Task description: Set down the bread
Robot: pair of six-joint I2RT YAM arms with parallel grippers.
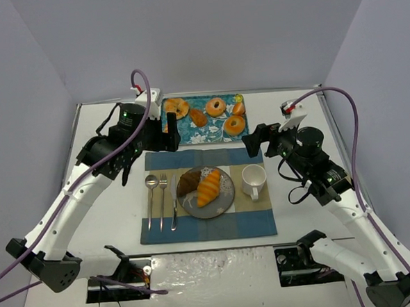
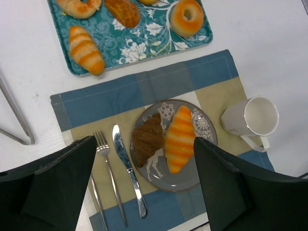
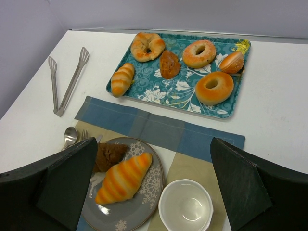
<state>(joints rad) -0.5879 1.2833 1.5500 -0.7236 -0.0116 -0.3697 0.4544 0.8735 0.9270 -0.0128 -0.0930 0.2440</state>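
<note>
Bread, orange-striped, is lying on the grey plate, touching a brown pastry. Left gripper and right gripper are hovering above, jaws gaping wide, holding nothing.

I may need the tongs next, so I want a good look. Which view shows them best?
Right wrist: the tongs lie whole, left of the tray. Left wrist catches only part of them at its left edge. Top external likely hides them behind the left arm.

On placemat: spoon, fork, knife at lt, white mug at rt; tongs on table.
</note>
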